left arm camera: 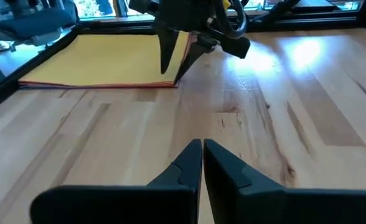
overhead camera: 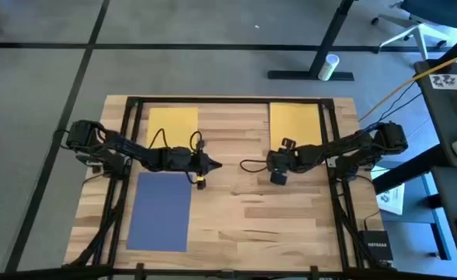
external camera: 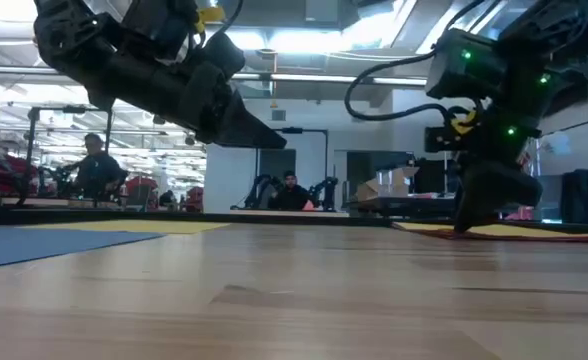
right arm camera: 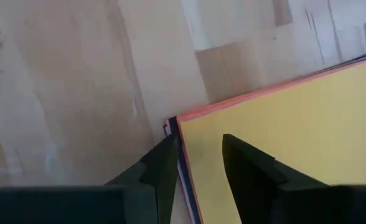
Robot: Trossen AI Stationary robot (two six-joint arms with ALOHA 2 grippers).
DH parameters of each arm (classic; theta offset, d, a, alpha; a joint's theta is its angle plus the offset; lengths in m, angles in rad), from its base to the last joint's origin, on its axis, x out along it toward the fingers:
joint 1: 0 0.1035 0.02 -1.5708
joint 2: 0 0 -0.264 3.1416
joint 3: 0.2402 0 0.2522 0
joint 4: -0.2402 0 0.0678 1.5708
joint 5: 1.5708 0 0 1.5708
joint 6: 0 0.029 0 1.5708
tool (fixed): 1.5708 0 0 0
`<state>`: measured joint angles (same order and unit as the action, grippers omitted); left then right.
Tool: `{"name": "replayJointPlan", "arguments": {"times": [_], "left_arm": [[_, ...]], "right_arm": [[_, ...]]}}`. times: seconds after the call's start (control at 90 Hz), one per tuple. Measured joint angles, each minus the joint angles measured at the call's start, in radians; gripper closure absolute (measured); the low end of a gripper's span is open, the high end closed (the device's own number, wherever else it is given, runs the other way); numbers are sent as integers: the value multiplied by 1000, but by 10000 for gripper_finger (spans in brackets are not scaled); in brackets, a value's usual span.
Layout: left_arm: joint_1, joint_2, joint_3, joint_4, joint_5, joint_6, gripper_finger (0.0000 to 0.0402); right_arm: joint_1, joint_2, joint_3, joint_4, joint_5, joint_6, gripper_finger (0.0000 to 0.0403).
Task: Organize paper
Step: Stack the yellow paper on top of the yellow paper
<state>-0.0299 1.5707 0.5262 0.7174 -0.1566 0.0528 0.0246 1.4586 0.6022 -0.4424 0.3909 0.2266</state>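
Note:
A stack of paper with a yellow sheet on top [overhead camera: 294,124] lies at the far right of the table; orange and navy edges [right arm camera: 184,171] show beneath it. A single yellow sheet [overhead camera: 172,123] lies flat at the far left. A navy blue sheet [overhead camera: 162,210] lies at the near left. My right gripper [overhead camera: 278,176] points down, open, at the stack's near left corner [right arm camera: 178,119]. My left gripper [overhead camera: 214,165] hovers shut over bare wood at the table's middle, pointing toward the right arm. My right gripper comes from above, pointing down, astride the stack's near left corner. One finger [right arm camera: 251,165] stands over the yellow top sheet [right arm camera: 295,124], and the other finger [right arm camera: 161,165] stands just outside the stack's near edge. Whether the fingertips touch the paper I cannot tell.
Black frame rails [overhead camera: 127,124] run along the table's left, right and far sides. Cables [overhead camera: 252,165] trail by both arms. Bare wood [overhead camera: 259,225] stretches across the middle and near right. People [external camera: 94,165] sit in the room behind the table.

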Motion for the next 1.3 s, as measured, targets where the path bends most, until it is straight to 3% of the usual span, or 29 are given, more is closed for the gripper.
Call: {"name": "replayJointPlan", "arguments": {"times": [0.289, 0.978, 1.3], "left_arm": [[0, 0, 0, -3, -1, 0, 402], [-1, 0, 0, -3, -2, -26, 402], [-1, 0, 0, -12, -2, 38, 402]], "right_arm": [[-5, -2, -34, 17, -7, 1, 395], [-5, 0, 28, 16, -121, 3, 400], [-5, 0, 103, 19, -161, -8, 400]]}}
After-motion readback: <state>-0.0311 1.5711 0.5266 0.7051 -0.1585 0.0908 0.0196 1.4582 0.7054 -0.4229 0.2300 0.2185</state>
